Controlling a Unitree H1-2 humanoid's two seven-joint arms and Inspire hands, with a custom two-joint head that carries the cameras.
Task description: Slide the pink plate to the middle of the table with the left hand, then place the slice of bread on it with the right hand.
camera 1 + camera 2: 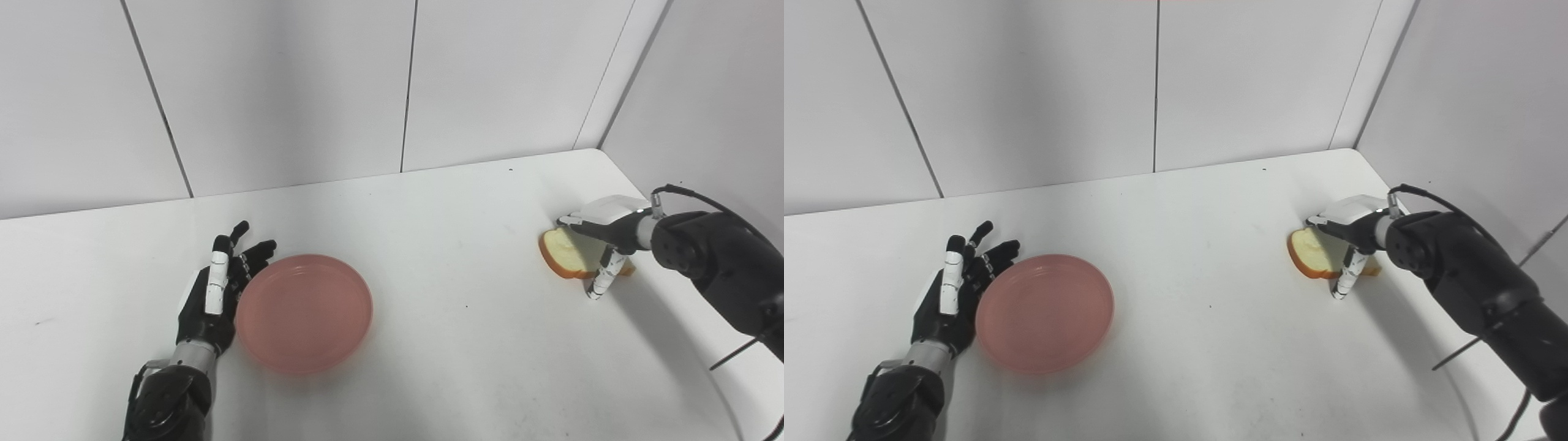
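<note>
The pink plate (304, 311) lies on the white table (465, 318), left of the middle. My left hand (215, 293) is open and stands on its side on the table, fingers spread, against the plate's left rim. The slice of bread (565, 252) sits near the table's right edge, pale with a brown crust, its low edge on the table. My right hand (603, 242) is open over it: fingers over its far edge, thumb (601, 280) down across its near side. The hand hides the bread's right part.
White wall panels stand behind the table and along its right side. The right arm's black cables (704, 199) run near the right wall. The table's right edge is just beyond the bread.
</note>
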